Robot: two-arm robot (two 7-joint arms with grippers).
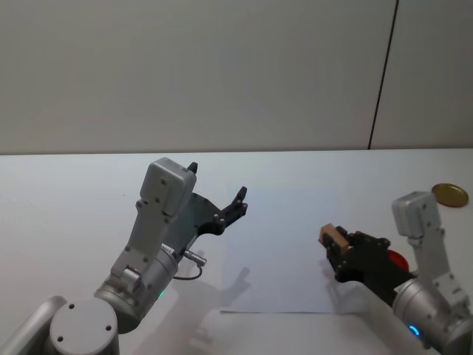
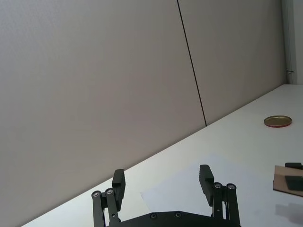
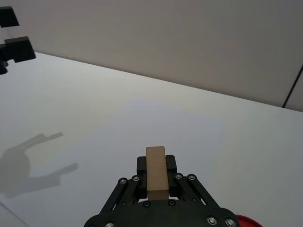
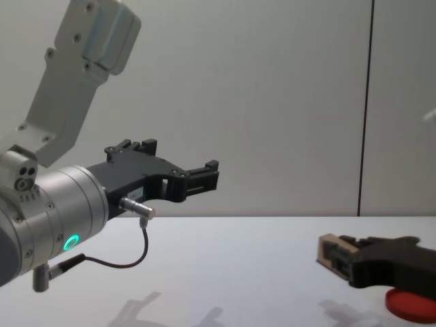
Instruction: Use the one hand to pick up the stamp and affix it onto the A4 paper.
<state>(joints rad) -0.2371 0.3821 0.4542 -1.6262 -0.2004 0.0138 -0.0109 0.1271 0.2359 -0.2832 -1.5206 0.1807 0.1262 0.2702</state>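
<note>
The stamp [image 1: 333, 236] is a light-tan wooden block clamped between the fingers of my right gripper [image 1: 339, 248], which is shut on it. It hangs well above the right edge of the white A4 paper [image 1: 277, 255]. In the right wrist view the stamp [image 3: 156, 174] stands on end between the black fingers [image 3: 171, 163], with the paper [image 3: 142, 132] ahead of it. From the chest, the stamp [image 4: 330, 248] sticks out of the gripper [image 4: 340, 257] well above the table. My left gripper [image 1: 218, 183] is raised over the paper's left part, open and holding nothing.
A flat round red ink pad [image 1: 397, 260] lies on the table under my right wrist. A gold lid [image 1: 449, 194] rests at the far right. The white table ends at a grey wall behind.
</note>
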